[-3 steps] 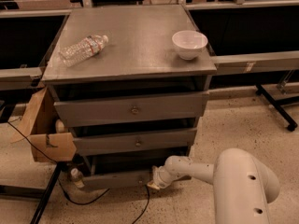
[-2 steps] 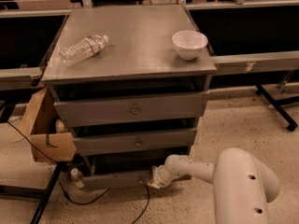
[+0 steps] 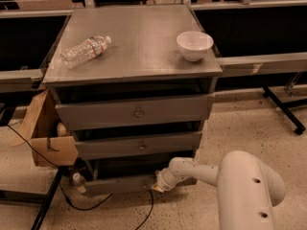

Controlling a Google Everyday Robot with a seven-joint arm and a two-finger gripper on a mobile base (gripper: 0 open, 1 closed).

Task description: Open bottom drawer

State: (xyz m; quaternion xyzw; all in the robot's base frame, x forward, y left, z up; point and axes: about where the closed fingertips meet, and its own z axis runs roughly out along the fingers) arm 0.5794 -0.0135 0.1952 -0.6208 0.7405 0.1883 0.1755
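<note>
On the cabinet (image 3: pixel 139 56) top, a water bottle (image 3: pixel 85 51) lies at the left and a bowl (image 3: pixel 194 45) stands at the right. The gripper (image 3: pixel 157 186) is at the front of the bottom drawer (image 3: pixel 115 185), the lowest of three. A cardboard box (image 3: pixel 48 135) sits left of the cabinet.

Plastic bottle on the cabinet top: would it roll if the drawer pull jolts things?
Likely. The plastic bottle lies on its side and looks empty, so probably light; the flat cabinet top shows no lip. The gripper sits low at the bottom drawer, well away.
</note>
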